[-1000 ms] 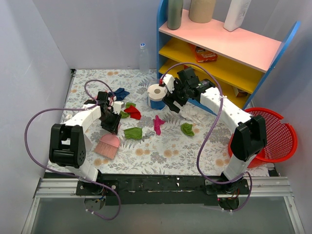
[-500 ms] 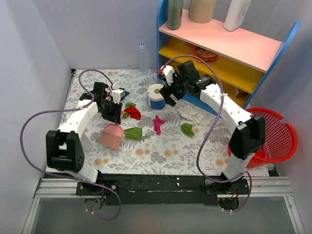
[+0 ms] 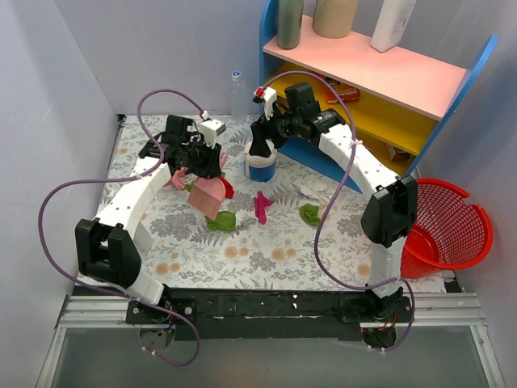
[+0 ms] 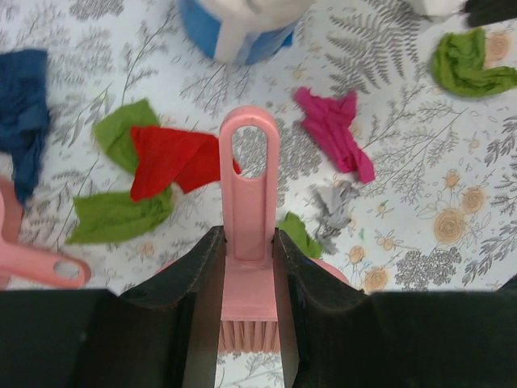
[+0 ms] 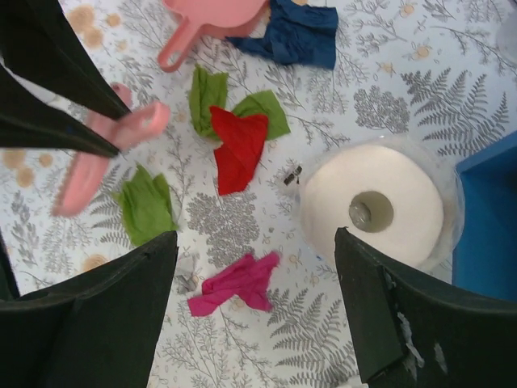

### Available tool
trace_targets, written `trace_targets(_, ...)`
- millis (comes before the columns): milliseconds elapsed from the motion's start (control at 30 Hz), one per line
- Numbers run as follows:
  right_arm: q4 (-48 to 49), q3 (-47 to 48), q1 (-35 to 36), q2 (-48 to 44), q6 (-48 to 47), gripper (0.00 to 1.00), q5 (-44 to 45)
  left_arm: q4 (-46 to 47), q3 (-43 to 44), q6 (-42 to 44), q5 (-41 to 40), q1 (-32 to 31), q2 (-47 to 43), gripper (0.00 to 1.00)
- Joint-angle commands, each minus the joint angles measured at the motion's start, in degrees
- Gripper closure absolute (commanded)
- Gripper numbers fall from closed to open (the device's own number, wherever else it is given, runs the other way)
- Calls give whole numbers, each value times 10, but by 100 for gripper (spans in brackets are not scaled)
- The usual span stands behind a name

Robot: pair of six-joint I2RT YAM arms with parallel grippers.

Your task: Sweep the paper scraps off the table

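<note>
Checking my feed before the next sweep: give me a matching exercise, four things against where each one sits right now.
Things:
1. brush
2. paper roll
3. dark blue scrap
4. red basket

Places:
A. beside the pink dustpan
B. on the right end of the table
C. clamped in the left end effector
D. standing in the blue cup

Pairs: 1-C, 2-D, 3-A, 4-B
</note>
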Motion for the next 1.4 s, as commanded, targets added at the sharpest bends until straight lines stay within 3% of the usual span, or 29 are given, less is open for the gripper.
trace_targets(0, 78, 37, -14, 7, 78, 16, -79, 68, 15, 13, -15, -32, -30, 100)
trace_targets(267, 123, 47, -22, 33, 165, 23, -102, 183, -38, 68, -74, -82, -75, 100)
trace_targets(700, 144, 35, -30, 31, 178, 24, -156, 209, -40, 86, -122, -124, -59, 100)
trace_targets(867, 153, 36, -44, 32, 195, 29, -189, 211, -38, 82, -132, -129, -58, 100)
trace_targets(1033, 152, 40, -72, 21, 208, 25, -248, 209, -47, 93, -143, -128, -71, 100)
trace_targets(1167, 146, 28, -72, 20, 203, 16, -272, 208, -48, 105, -120, -130, -73, 100)
trace_targets(1367, 151, 39, -70, 41, 217, 20, -300, 209, -7, 122, -115, -149, -37, 100)
